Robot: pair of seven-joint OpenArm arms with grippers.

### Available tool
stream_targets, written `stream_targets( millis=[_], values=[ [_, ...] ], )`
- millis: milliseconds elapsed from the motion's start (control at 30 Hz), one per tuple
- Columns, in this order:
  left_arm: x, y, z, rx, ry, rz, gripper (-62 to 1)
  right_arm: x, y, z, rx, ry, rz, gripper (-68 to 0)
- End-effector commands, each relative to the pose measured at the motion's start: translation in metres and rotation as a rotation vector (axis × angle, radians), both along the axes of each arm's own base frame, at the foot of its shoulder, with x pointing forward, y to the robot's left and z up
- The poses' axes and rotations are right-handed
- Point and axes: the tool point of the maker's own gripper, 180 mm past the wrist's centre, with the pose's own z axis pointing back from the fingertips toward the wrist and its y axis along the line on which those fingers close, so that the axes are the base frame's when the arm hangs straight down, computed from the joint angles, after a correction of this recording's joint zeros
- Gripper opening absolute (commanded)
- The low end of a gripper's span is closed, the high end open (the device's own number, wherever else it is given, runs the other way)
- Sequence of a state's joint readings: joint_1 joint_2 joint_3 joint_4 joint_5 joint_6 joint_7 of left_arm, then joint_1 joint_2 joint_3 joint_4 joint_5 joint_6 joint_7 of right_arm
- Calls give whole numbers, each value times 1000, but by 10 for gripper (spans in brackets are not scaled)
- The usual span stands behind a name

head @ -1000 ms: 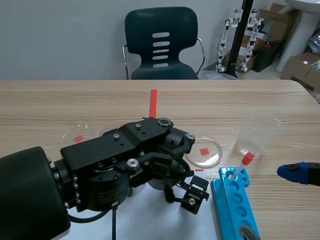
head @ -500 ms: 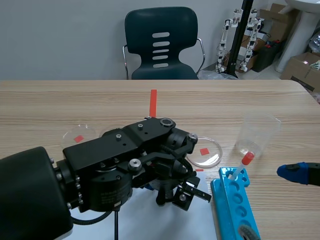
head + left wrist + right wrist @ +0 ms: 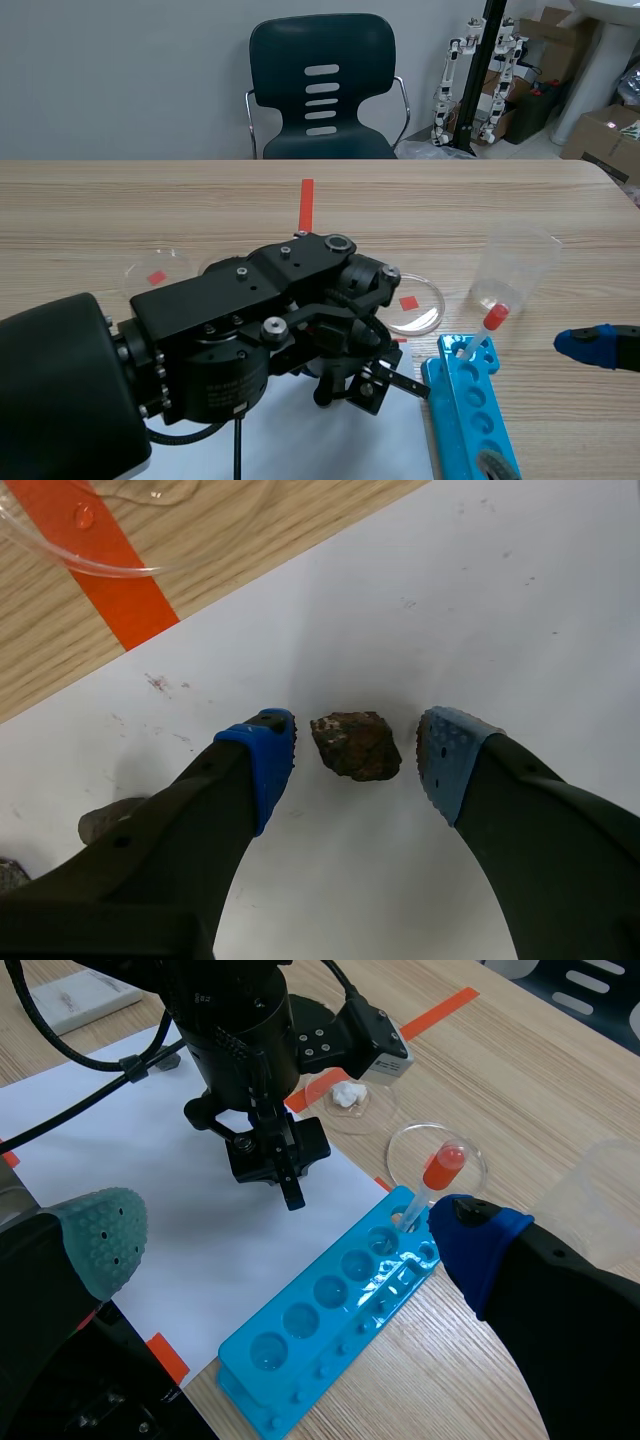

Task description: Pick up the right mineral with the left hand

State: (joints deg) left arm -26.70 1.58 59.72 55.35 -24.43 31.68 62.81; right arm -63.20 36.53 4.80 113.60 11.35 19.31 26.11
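On the white sheet [image 3: 480,600], your left jaws stand spread with one blue pad [image 3: 268,752] either side of the brown mineral [image 3: 355,745], near but not touching it, apparently lined up for a squeeze; your right jaws hang spread, well apart from it.

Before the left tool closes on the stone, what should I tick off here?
1. Left tool open: ok.
2. Mineral between its pads, touching neither: ok.
3. Mineral resting on the white paper: ok.
4. Second stone outside the fingers: ok.
5. This is the rightmost mineral: cannot tell, the arm hides them in the scene view.
6. Right tool open and away from the mineral: ok.
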Motion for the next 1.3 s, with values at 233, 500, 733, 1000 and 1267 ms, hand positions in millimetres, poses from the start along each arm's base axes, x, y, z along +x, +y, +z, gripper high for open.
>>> stream_targets(
  millis=[233,500,733,1000,1267],
  values=[
    [4,-12,10,-26,-19,-13,-318,3,2,5,17,-17,-1,-88],
    [1,-12,8,-24,-10,-14,-389,3,2,5,17,-17,-1,-88],
    [-2,-11,6,-22,-4,-15,-399,3,2,5,17,-17,-1,-88],
    [-2,-11,6,-22,-4,-15,-460,3,2,5,17,-17,-1,-88],
    [0,-5,5,-14,-8,-10,-460,3,2,5,17,-17,-1,-88]
  ],
)
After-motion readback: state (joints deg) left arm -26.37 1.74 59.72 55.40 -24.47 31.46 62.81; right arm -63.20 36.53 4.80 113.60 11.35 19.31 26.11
